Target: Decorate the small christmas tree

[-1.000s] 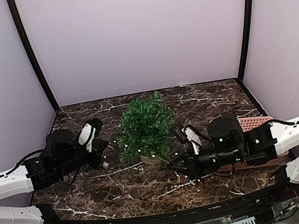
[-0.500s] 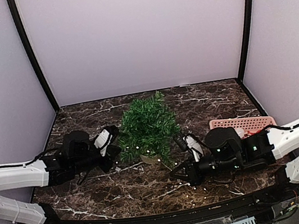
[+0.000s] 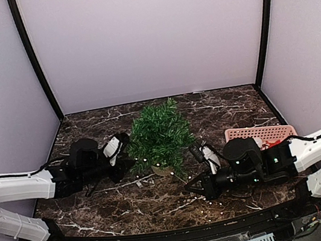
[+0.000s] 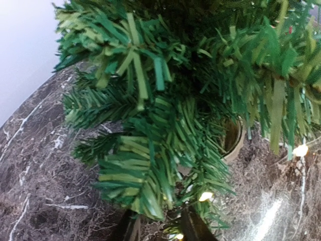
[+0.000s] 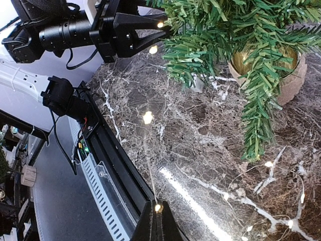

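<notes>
The small christmas tree [image 3: 158,134] stands mid-table in its tan pot [image 3: 163,170], bushy and dark green. A thin wire string of small lit bulbs [image 5: 150,165] runs from its left lower branches across the marble and loops by the pot [image 5: 286,75]. My left gripper [image 3: 127,160] is pushed into the tree's lower left branches [image 4: 150,170]. Its fingers [image 4: 193,228] stand apart with needles and a lit bulb [image 4: 175,236] between them. My right gripper [image 3: 191,189] lies low, right of and in front of the pot. It is shut on the light string, a bulb [image 5: 158,207] glowing at its tips.
A pink basket [image 3: 260,132] sits at the right behind my right arm. The table's black front rail [image 5: 110,150] runs close to my right gripper. Lit bulbs [image 3: 219,204] of the string lie on the marble [image 3: 219,105] near the front edge.
My left gripper has travelled right into the tree's lower branches, and its jaws have parted. My right gripper stayed shut on the string and barely shifted.
</notes>
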`<action>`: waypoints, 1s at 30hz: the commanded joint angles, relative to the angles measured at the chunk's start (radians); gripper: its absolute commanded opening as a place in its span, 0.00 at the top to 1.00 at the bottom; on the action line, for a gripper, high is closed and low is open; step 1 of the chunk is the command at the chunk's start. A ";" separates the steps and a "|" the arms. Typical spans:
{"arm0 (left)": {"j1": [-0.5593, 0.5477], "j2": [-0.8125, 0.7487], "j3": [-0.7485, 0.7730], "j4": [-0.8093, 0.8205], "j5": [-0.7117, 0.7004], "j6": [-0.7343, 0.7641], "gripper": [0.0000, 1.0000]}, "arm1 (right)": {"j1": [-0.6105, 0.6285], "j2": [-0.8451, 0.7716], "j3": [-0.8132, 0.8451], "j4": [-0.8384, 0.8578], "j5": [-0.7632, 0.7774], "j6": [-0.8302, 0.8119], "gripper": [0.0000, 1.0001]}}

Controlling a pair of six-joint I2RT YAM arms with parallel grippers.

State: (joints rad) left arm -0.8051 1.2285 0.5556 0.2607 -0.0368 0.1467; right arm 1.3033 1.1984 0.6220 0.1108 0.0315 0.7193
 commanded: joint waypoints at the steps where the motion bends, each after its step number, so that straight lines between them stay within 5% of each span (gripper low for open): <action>1: 0.004 -0.069 -0.003 -0.017 -0.054 -0.039 0.50 | 0.013 -0.008 0.005 0.039 0.021 0.002 1.00; 7: 0.005 -0.171 -0.031 -0.098 -0.055 -0.152 0.37 | 0.016 -0.014 0.007 0.045 0.040 0.003 1.00; 14: 0.004 -0.195 -0.055 -0.097 0.131 -0.446 0.32 | 0.025 -0.024 0.006 0.040 0.106 0.018 1.00; 30: 0.006 -0.021 -0.001 -0.098 0.193 -0.572 0.63 | 0.087 0.033 0.033 0.014 0.113 0.020 1.00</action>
State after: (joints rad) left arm -0.8047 1.1767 0.5205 0.1669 0.1268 -0.4080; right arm 1.3617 1.1961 0.6228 0.1120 0.1360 0.7387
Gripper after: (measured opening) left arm 0.424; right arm 0.005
